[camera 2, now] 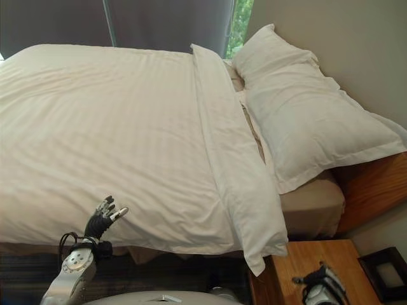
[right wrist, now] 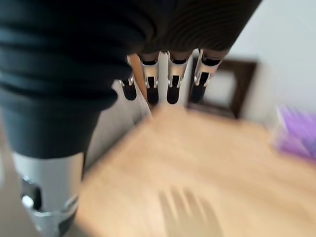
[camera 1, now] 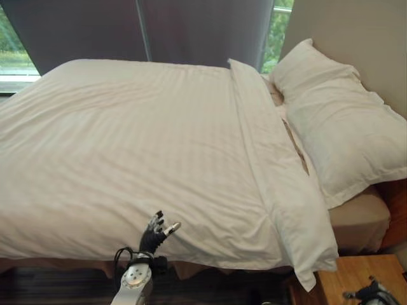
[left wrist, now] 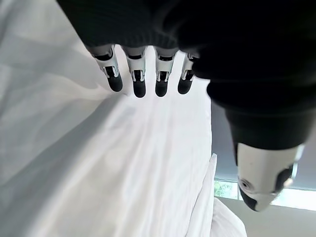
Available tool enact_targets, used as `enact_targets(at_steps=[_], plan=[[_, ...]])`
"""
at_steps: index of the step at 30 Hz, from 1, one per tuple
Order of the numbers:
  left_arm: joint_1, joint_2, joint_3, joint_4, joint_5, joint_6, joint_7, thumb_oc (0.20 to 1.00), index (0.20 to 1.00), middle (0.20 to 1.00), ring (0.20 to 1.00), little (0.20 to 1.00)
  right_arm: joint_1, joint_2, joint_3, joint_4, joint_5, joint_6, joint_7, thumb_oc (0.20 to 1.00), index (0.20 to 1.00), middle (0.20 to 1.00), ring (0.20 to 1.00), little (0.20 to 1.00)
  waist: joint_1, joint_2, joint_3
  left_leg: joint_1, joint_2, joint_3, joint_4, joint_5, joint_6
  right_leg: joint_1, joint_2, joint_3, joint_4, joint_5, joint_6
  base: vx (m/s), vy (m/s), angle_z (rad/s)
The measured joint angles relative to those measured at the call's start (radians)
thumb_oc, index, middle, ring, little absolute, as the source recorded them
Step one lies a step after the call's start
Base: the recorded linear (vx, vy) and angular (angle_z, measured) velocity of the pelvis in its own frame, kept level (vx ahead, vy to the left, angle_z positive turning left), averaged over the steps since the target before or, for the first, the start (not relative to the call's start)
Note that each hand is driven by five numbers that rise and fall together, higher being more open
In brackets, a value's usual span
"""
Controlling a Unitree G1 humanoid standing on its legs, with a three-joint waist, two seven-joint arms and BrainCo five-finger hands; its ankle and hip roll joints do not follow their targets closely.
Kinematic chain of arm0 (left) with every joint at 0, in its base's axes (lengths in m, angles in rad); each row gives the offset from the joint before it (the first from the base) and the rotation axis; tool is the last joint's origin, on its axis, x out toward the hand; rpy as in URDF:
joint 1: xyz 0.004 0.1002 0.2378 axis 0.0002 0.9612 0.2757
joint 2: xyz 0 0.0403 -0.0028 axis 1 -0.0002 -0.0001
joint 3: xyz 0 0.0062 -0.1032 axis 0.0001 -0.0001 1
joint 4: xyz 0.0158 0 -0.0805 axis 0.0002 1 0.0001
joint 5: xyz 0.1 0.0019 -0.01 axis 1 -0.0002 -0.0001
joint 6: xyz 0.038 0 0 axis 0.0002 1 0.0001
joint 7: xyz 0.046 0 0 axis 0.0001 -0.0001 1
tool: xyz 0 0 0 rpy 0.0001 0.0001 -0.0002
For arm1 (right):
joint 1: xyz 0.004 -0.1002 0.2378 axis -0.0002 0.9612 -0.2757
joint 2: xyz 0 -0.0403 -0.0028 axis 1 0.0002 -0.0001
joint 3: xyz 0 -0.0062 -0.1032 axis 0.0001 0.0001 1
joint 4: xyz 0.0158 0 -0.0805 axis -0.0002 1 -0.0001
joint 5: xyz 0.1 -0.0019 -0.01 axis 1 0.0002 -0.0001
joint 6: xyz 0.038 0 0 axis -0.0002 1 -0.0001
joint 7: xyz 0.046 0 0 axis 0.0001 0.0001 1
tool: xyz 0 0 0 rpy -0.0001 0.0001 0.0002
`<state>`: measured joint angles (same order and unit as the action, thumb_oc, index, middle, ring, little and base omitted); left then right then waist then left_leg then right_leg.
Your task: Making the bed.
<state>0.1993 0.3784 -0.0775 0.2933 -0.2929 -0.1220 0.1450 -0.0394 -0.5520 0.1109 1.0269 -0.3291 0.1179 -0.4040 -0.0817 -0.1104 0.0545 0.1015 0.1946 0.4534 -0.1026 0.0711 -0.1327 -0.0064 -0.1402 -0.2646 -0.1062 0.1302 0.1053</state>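
Note:
A white striped duvet (camera 1: 133, 146) lies spread flat over the bed, its folded top edge (camera 1: 267, 159) running beside one white pillow (camera 1: 337, 127) at the headboard end. My left hand (camera 1: 154, 232) hovers at the duvet's near edge, fingers straight and thumb apart, holding nothing. In the left wrist view its fingers (left wrist: 139, 79) hang just above the white cloth (left wrist: 123, 168). My right hand (camera 2: 321, 284) is low over the wooden bedside table (camera 2: 299, 267), fingers (right wrist: 163, 84) straight and holding nothing.
Dark curtains (camera 1: 191, 28) and a window stand behind the bed. A tan fitted sheet (camera 2: 311, 210) shows under the pillow. A dark picture frame (camera 2: 385, 273) lies on the bedside table by the wall. Dark floor (camera 1: 57, 286) runs along the bed's near side.

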Motion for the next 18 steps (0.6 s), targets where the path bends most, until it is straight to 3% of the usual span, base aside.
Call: enact_targets(at_steps=[2,3,4,5,9,11,13,16,18], plan=[[-0.001,-0.001,0.036,-0.007,0.0,0.0,0.006,1.0,1.0,1.0,1.0,1.0,0.017,-0.07,-0.07,-0.291,-0.01,0.015,-0.001,1.0,1.0,1.0,1.0,1.0,-0.025,-0.002,0.006,0.006,-0.001,0.004,0.0,0.0,0.0,0.001,0.001,0.009,0.0,0.0,0.0,0.01,0.035,-0.06],[-0.004,-0.003,0.055,-0.007,0.0,0.0,0.009,1.0,1.0,1.0,1.0,1.0,0.023,-0.087,-0.119,-0.519,-0.01,0.004,-0.015,0.934,0.934,0.934,0.934,0.934,-0.044,0.001,0.007,0.009,0.0,0.005,0.0,0.0,0.0,0.0,0.004,0.015,0.0,0.0,0.0,0.02,0.024,-0.05],[-0.01,-0.003,0.06,-0.007,0.0,0.0,0.012,1.0,1.0,1.0,1.0,1.0,0.015,-0.088,-0.135,-0.602,-0.011,-0.023,-0.034,0.467,0.467,0.467,0.467,0.467,-0.047,0.003,0.007,0.01,0.002,0.007,0.0,0.0,0.0,0.001,0.005,0.017,0.0,0.001,0.0,0.02,0.017,-0.05],[-0.024,-0.004,0.056,-0.007,0.0,-0.001,0.012,1.0,1.0,1.0,1.0,1.0,-0.01,-0.084,-0.141,-0.637,-0.016,-0.055,-0.055,0.2,0.2,0.2,0.2,0.2,-0.048,-0.003,0.002,0.013,0.004,0.008,0.0,0.0,0.0,0.003,0.008,0.018,0.0,0.001,-0.001,0.04,0.013,-0.02],[-0.053,-0.027,0.028,-0.006,0.0,-0.001,0.032,1.0,1.0,1.0,1.0,1.0,-0.087,0.112,-0.175,-0.703,0.226,-0.153,-0.076,0.2,0.2,0.2,0.2,0.2,-0.04,-0.006,-0.013,0.025,0.01,0.022,0.0,-0.006,-0.007,0.01,0.014,0.024,0.0,0.004,-0.006,0.03,-0.007,-0.09],[-0.059,-0.027,0.014,-0.006,0.0,-0.001,0.031,1.0,1.0,1.0,1.0,1.0,-0.094,0.153,-0.156,-0.701,0.358,-0.202,-0.067,0.2,0.2,0.2,0.2,0.2,-0.041,0.001,-0.016,0.026,0.004,0.023,0.0,-0.004,-0.004,0.01,0.013,0.024,0.0,0.015,-0.008,0.02,-0.009,-0.01],[-0.045,-0.024,0.013,-0.006,0.0,-0.001,0.032,1.0,1.0,1.0,1.0,1.0,-0.097,0.178,-0.151,-0.695,0.492,-0.235,-0.059,0.2,0.2,0.2,0.2,0.2,-0.02,0.027,-0.016,0.024,0.002,0.022,0.0,-0.006,-0.004,0.009,0.01,0.025,0.0,0.015,-0.008,0.02,-0.008,0.0],[-0.041,-0.026,0.012,-0.003,-0.01,-0.002,0.032,1.0,1.0,1.0,1.0,1.0,-0.143,0.292,-0.191,-0.679,0.831,-0.34,0.003,0.2,0.2,0.2,0.2,0.2,-0.007,0.066,-0.013,0.022,0.004,0.016,0.0,-0.008,-0.002,0.009,0.008,0.018,0.0,0.014,-0.007,0.02,-0.012,0.04],[-0.05,-0.034,0.007,-0.002,-0.013,-0.004,0.025,1.0,1.0,1.0,1.0,1.0,-0.162,0.316,-0.197,-0.663,1.012,-0.392,0.059,0.2,0.2,0.2,0.2,0.2,0.011,0.085,-0.016,0.013,0.006,0.001,0.0,-0.006,-0.004,0.011,0.009,0.005,0.0,0.012,-0.006,0.03,-0.021,0.2]])
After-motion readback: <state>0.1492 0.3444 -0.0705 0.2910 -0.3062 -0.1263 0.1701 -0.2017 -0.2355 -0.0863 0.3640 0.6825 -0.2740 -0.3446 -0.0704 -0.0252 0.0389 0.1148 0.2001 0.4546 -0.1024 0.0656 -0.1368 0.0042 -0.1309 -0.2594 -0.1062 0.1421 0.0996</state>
